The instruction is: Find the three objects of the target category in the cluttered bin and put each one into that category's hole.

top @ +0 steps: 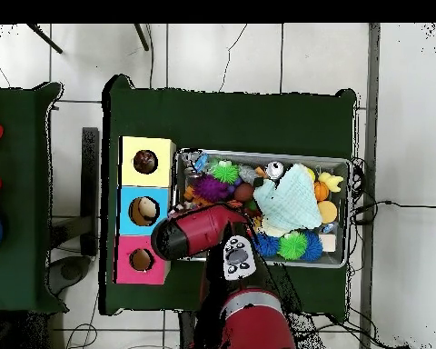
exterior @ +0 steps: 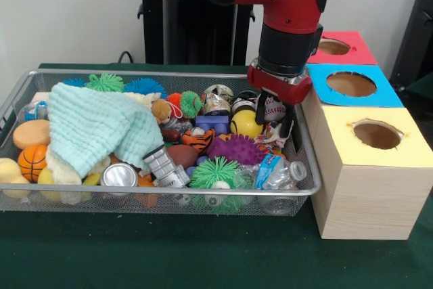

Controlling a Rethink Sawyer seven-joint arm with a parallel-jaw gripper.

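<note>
The wire mesh bin [exterior: 308,184] is packed with toys, balls, cans and bottles. My gripper [exterior: 274,121] hangs low over the bin's right end, close to the wooden boxes. A white baseball [exterior: 275,107] with red stitching shows right at the gripper, but whether it is held or lies behind is unclear. A yellow ball [exterior: 245,124] sits just left of it and a purple spiky ball [exterior: 238,148] lies in front. In the overhead view the arm [top: 199,232] covers the gripper at the bin's left end [top: 180,186].
Three boxes with round holes stand beside the bin: yellow [exterior: 377,135], blue [exterior: 351,84], red [exterior: 333,47]. A pale green cloth [exterior: 95,126] covers the bin's left half. An orange basketball [exterior: 32,162], a silver can [exterior: 119,175] and a water bottle [exterior: 279,171] lie near the front.
</note>
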